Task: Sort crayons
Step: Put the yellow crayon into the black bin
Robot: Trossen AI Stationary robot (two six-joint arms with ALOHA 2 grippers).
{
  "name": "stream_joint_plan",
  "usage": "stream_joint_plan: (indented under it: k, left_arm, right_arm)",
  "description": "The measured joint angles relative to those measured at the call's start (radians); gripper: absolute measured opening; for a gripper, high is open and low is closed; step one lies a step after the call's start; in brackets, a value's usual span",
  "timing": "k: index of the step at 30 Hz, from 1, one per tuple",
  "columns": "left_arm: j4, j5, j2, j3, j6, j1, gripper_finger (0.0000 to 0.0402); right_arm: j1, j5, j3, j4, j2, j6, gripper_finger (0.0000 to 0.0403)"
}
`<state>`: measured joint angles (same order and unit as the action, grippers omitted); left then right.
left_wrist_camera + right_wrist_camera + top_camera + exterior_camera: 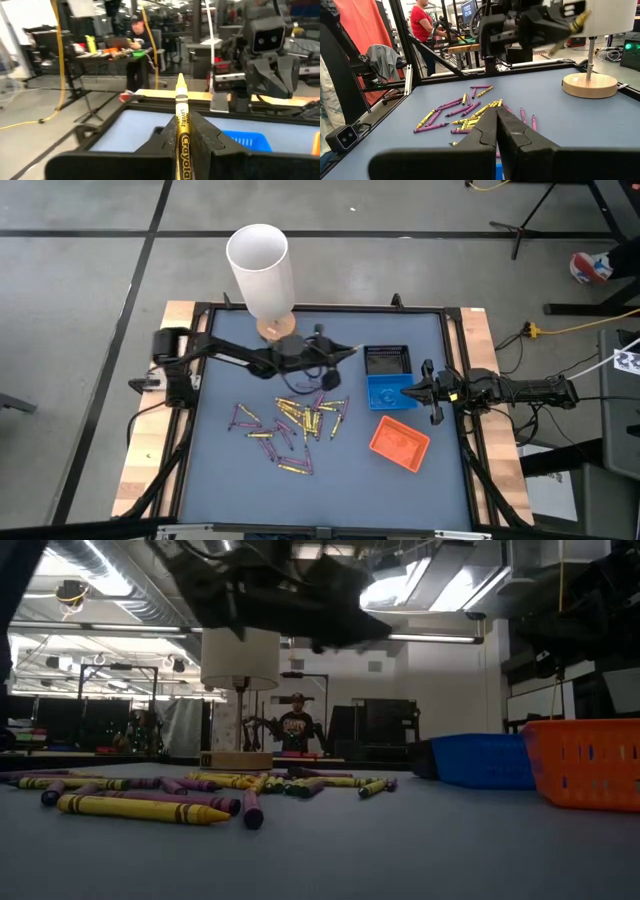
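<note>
Lamp (262, 270), black tray (386, 361), blue tray (385, 393), orange tray (399, 443)

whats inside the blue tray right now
From above, the blue tray shows only its bare floor, no crayons. The right hand, empty, sits at its edge. In the low view only the tray's outer wall shows, so the inside is hidden there.

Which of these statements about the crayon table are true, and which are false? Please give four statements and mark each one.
1. The left gripper is shut on a yellow crayon. True.
2. The right gripper holds a purple crayon. False: it is shut and holds nothing.
3. The orange tray lies beside the blue tray on the mat. True.
4. All loose crayons lie inside the trays. False: they are scattered on the mat.
</note>
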<state>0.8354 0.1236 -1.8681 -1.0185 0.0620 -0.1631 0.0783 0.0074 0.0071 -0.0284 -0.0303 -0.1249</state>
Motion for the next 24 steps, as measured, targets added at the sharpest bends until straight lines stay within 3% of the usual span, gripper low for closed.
stream_joint_plan:
  k: [10, 24]
  left_arm:
    - [0.002, -0.04, -0.259, -0.235, 0.0, 0.0, 0.0013]
    - [0.0, -0.037, -0.453, -0.418, 0.001, -0.003, 0.0017]
  right_arm:
    - [0.0, 0.0, 0.0, 0.0, 0.0, 0.0, 0.0003]
    - [0.0, 0.0, 0.0, 0.001, 0.0, 0.0, 0.0003]
